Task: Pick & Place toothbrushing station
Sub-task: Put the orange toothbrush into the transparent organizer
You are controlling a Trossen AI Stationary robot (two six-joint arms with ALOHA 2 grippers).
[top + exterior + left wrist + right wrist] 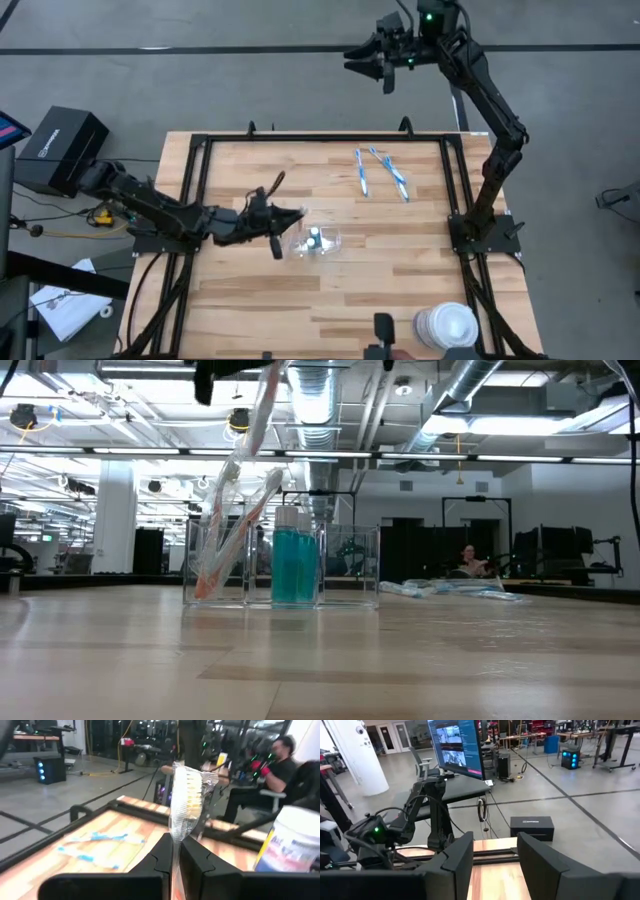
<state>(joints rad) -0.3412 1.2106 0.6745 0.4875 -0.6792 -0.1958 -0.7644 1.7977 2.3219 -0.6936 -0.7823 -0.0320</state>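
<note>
Your left claw (285,222) is pinching a wrapped toothbrush (187,802) just beside the clear cup (313,242) mid-counter (400,270), while your right claw (368,60) is hanging spread beyond the far edge.

Grey concrete floor (200,80) with dark seam lines around pale wood table (330,300). Black box (60,148) on floor off table's left edge. Open workshop hall beyond: exposed silver ducts (330,400) and strip lights (520,425) overhead, white round column (362,757). Large monitor (457,747) lit on a dark desk, office chair (422,767) nearby. Seated person (272,767) in dark shirt at far bench.
</note>
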